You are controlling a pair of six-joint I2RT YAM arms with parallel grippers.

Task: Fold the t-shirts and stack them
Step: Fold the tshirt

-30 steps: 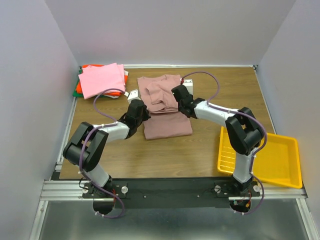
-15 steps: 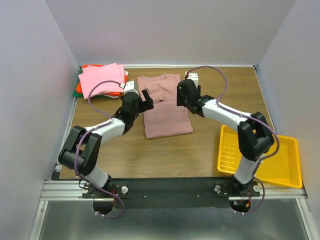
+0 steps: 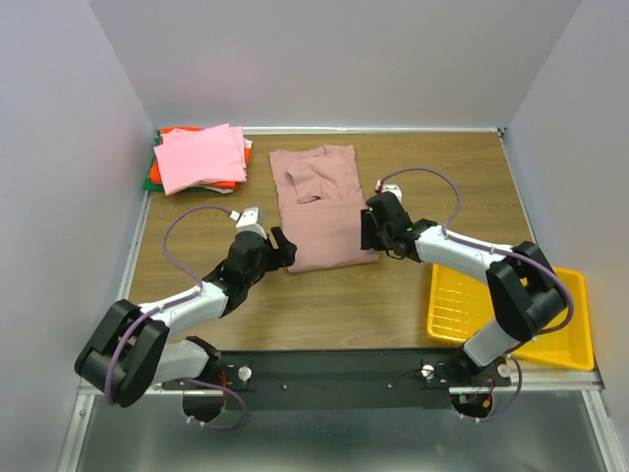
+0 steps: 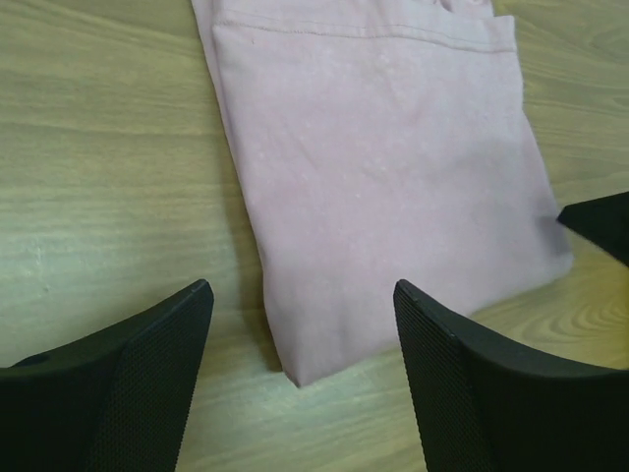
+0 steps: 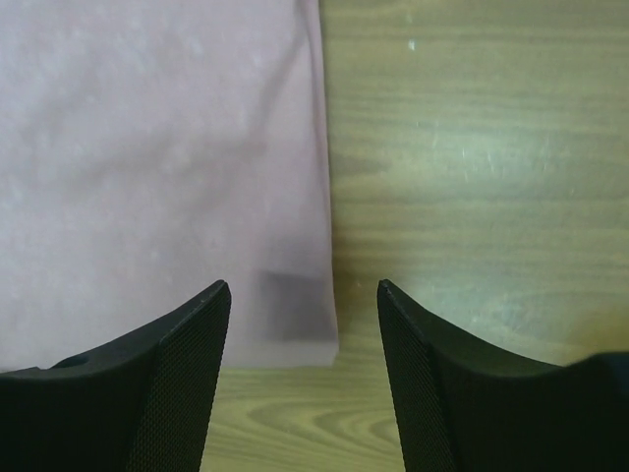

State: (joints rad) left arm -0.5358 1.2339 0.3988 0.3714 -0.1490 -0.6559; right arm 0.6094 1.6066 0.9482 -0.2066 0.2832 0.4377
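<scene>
- Left pincer (image 3: 283, 248) is spread wide and grips nothing; it hangs low at the near left corner of the mauve tee (image 3: 324, 211).
- From the left wrist, its two black fingers (image 4: 128, 383) stand apart, with that corner of the cloth showing in the gap between them. Whether the tips touch the cloth I cannot tell.
- Right pincer (image 3: 368, 228) is also spread and empty, just beside the tee's right edge near its near right corner.
- From the right wrist, one finger sits over the cloth and the other over bare wood, with the tee's right edge running between them.
- Mauve tee lies flat in the middle of the worktop (image 3: 442, 177), folded into a long rectangle. Its near end points toward the arms, and a smaller folded flap lies on its far end.
- Stitched hem runs across the tee in the left wrist view.
- Pink tee (image 3: 200, 157) lies folded on top of a pile in the far left corner, well apart from the mauve one.
- Orange tee (image 3: 177, 131) and green tee (image 3: 152, 182) peek out beneath the pink one.
- Yellow tray (image 3: 550, 315) sits at the near right, jutting past the worktop's edge.
</scene>
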